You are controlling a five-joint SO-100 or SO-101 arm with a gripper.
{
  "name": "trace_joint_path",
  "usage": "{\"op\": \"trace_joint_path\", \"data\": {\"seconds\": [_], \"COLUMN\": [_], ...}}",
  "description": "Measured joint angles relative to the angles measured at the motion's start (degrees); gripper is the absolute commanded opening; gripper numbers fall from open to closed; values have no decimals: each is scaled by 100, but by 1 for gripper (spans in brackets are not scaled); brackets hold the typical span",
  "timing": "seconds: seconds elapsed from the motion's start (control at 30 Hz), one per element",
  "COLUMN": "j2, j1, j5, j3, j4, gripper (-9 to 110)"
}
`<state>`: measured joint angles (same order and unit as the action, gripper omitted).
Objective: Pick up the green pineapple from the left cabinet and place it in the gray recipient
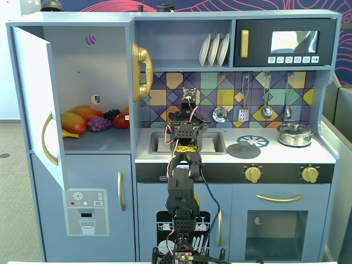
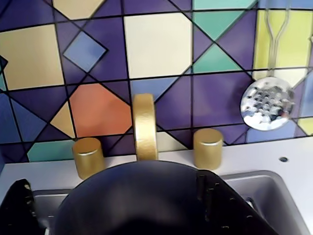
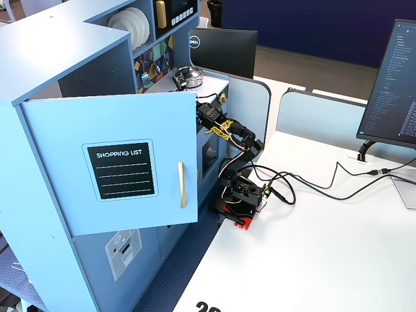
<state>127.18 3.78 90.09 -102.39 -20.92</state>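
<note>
The toy kitchen stands with the cabinet (image 1: 88,88) door open; inside lie a mango (image 1: 74,122) and grapes (image 1: 100,123), but no pineapple can be seen there. In the wrist view the pot (image 2: 146,200) sits in the sink (image 2: 274,191), below the gripper (image 1: 188,118). Whether the jaws are open, or whether the pineapple is already in the pot, cannot be told.

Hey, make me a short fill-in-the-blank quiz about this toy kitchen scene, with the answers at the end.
1. The left cabinet door stands ____.
2. The purple grapes lie on the cabinet's ____.
3. In the wrist view, the dark pot sits in the ____.
4. The steel lidded pot rests on the ____.

Answers: open; shelf; sink; stovetop
</note>
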Motion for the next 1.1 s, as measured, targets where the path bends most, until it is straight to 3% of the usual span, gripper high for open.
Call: {"op": "trace_joint_path", "data": {"seconds": [0.17, 0.3, 0.43, 0.57, 0.83, 1.1], "j2": [1503, 3041, 4087, 4386, 4017, 4377], "j1": [-105, -79, -26, -114, -624, -738], "j5": [-123, 9, -343, -747, -835, -114], "j3": [431, 123, -888, -2470, -5370, -6776], "j4": [-2417, -4614, -5792, -5555, -3639, -4192], "gripper": [0, 0, 0, 0, 0, 0]}}
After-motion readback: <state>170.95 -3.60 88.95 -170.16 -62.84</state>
